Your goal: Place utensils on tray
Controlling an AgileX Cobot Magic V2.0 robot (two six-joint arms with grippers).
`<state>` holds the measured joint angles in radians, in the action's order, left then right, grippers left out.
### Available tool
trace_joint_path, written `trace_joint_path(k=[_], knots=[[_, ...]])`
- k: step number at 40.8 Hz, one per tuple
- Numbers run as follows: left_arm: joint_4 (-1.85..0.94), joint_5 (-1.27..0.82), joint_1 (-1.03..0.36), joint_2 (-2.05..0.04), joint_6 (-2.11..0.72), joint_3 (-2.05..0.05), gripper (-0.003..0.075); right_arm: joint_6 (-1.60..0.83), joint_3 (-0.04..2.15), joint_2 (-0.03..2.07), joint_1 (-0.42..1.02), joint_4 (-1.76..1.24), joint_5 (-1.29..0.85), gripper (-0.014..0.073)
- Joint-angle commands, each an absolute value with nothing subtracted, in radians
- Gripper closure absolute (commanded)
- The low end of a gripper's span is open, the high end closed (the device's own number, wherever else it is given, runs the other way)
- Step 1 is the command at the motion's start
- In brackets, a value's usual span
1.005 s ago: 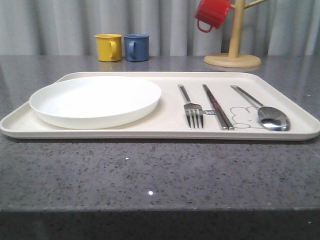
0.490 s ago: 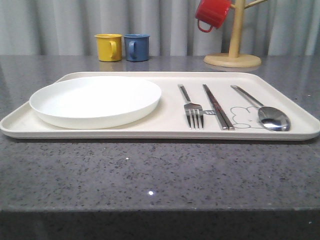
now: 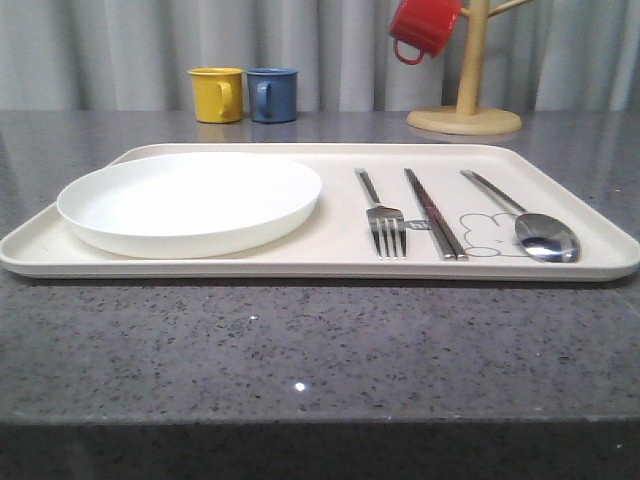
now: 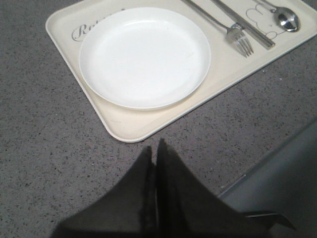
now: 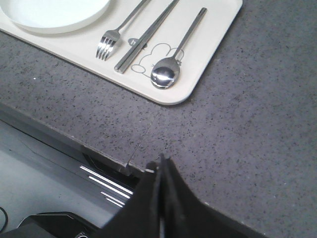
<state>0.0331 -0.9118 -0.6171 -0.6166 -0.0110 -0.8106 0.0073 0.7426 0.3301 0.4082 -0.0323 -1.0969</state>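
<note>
Script lettering on the tray [image 4: 64, 29] beside plate [image 4: 143, 54], left-wrist view.

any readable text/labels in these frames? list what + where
"R..." – grey script lettering on the tray at its corner beside the white plate; the plate hides the rest, so the full word cannot be read.
No readable text by the bunny drawing or on the mugs.

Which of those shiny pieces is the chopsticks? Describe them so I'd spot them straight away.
Start at the big cream tray. To the right of its white plate lie three metal utensils. The chopsticks are the middle one, between fork and spoon: two plain straight bars.
</note>
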Motion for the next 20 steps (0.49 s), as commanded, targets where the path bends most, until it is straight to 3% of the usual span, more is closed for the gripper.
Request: trace_joint_path(k=[1, 13, 20], knots=[[0.036, -0.793, -0.565, -0.564, 0.000, -0.791, 0.0738, 0.007, 0.765, 0.344, 0.403, -0.031, -1.033, 0.0715], [0.089, -0.301, -0.289, -0.261, 0.000, -0.374, 0.0738, 0.007, 0.765, 0.344, 0.404, -0.031, -1.034, 0.0715], [0.055, -0.128, -0.165, -0.094, 0.000, -0.132, 0.0738, 0.007, 0.765, 0.344, 0.404, -0.031, -1.034, 0.0715]])
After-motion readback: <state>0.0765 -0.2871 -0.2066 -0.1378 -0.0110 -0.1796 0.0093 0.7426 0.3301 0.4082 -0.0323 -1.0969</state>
